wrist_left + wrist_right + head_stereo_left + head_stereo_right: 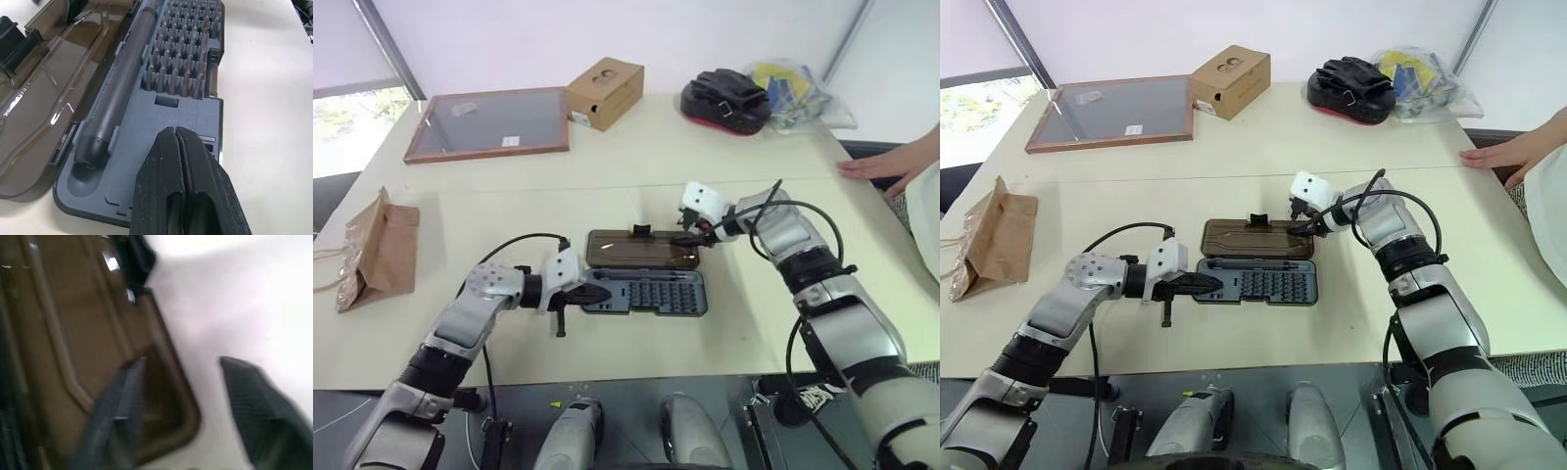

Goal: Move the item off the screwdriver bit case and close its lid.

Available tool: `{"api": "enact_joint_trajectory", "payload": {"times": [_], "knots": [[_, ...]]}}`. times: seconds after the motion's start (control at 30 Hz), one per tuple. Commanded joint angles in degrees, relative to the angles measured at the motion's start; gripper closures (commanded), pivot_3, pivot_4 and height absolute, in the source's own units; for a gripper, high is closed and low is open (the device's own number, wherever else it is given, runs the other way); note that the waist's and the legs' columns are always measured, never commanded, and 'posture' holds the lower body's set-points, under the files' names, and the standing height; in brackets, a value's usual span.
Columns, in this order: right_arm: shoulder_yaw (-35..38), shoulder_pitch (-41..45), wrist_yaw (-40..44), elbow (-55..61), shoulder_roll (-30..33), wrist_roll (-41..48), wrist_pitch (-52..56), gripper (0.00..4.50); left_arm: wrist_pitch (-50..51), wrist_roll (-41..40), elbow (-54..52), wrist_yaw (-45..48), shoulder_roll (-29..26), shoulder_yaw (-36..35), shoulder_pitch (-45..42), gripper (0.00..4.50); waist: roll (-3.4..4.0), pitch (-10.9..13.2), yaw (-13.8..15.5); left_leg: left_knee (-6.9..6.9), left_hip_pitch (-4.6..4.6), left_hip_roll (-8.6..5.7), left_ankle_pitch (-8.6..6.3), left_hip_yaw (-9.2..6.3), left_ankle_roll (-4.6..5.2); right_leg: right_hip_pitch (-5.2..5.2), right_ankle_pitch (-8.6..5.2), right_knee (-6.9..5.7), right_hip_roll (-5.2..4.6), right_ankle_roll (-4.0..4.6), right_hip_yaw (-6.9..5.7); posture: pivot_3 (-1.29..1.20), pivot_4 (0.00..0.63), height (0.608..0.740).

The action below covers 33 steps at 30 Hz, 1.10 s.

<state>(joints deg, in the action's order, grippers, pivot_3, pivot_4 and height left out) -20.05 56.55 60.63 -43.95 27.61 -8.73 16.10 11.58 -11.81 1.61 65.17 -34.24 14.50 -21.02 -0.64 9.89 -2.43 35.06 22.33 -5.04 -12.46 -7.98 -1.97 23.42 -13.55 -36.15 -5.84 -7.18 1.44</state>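
Nearest you, your left claw [177, 161] has its fingers pressed together with nothing between them, its tips resting on the near left end of the screwdriver bit case [646, 292]. The case lies open and flat on the table [636, 166], its grey tray holding a dark driver handle [117, 88] beside rows of bits [186, 54].

Just beyond the tray, the lid [641, 249] lies folded back, smoky-brown inside up, with its black latch tab [641, 232] on the far edge. Your right claw [181, 401] stands with fingers apart at the lid's right corner, one finger [122, 401] over the lid and the other over bare table.

The paper bag [382, 250] sits well off to your left, clear of the case.

Farther back are a framed panel [494, 122], a cardboard box [605, 91], a black-and-red pouch [724, 101], and a person's hand [886, 166] at the right edge.
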Motion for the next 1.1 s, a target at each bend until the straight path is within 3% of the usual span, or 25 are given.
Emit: {"api": "enact_joint_trajectory", "payload": {"times": [0.03, 0.27, 0.37, 0.47, 0.5, 0.87, 1.1], "knots": [[-0.97, 1.82, 0.33, -6.47, -1.88, -1.67, -1.32, 2.06, -0.68, 0.82, 0.28, -0.5, -0.17, -0.52, -0.14, 4.5, 0.0, 0.0, -0.22, 0.0, -0.01, 0.01, 0.0, 0.0, 0.0, 0.0, 0.0, 0.0, 0.01, 0.0, 0.0, 0.0, 0.15, 0.74], [1.32, 8.72, -0.81, -21.77, -6.33, -1.73, -2.41, 2.06, -1.54, 1.14, 0.77, -1.29, 0.06, -0.46, -0.28, 4.5, 0.0, 0.0, -0.27, -0.02, -0.03, 0.02, 0.0, 0.0, 0.0, 0.01, 0.01, -0.02, 0.03, 0.02, 0.01, 0.0, 0.15, 0.74], [1.25, 9.41, -0.74, -25.04, -7.11, -2.83, -3.72, 2.88, -1.69, 1.21, 0.76, -1.64, 0.04, -0.53, -0.27, 4.5, 0.0, -0.03, -0.39, -0.01, -0.05, 0.02, 0.0, 0.0, 0.0, 0.0, 0.01, -0.02, 0.03, 0.02, 0.01, 0.0, 0.15, 0.74], [0.94, 9.15, 0.23, -26.31, -7.43, -3.58, -4.43, 4.33, -1.69, 1.17, 0.15, -1.92, -0.18, -0.75, 0.27, 4.5, 0.0, -0.04, -0.61, -0.02, -0.3, 0.02, 0.0, 0.01, 0.0, -0.23, 0.01, -0.03, 0.04, 0.02, 0.02, 0.0, 0.15, 0.74], [0.79, 8.95, 0.66, -26.54, -7.52, -3.94, -4.62, 4.48, -1.69, 1.17, 0.01, -1.99, -0.27, -0.85, 0.41, 4.5, -0.04, -0.07, -0.62, -0.02, -0.37, 0.02, 0.0, 0.0, 0.0, -0.3, 0.0, -0.03, 0.05, 0.02, 0.01, 0.0, 0.15, 0.74], [-0.74, 7.52, 0.54, -25.35, -7.36, -7.25, -9.33, 4.48, -1.6, 1.06, 0.09, -3.05, 0.01, -1.87, 0.13, 4.5, -0.05, -0.1, -1.02, -0.07, -0.4, 0.03, -0.02, -0.03, -0.02, -0.31, -0.01, -0.03, 0.09, 0.03, 0.04, 0.0, 0.15, 0.74], [-3.04, 7.16, -6.03, -14.15, -2.84, -11.79, -21.89, 4.48, 5.06, -5.26, 2.47, -9.7, 4.8, -9.84, -7.03, 4.5, 0.02, 0.0, -0.89, -0.01, -0.33, 0.03, -0.02, -0.04, -0.02, -0.28, -0.01, -0.03, 0.08, 0.01, 0.04, 0.0, 0.15, 0.74]]}}
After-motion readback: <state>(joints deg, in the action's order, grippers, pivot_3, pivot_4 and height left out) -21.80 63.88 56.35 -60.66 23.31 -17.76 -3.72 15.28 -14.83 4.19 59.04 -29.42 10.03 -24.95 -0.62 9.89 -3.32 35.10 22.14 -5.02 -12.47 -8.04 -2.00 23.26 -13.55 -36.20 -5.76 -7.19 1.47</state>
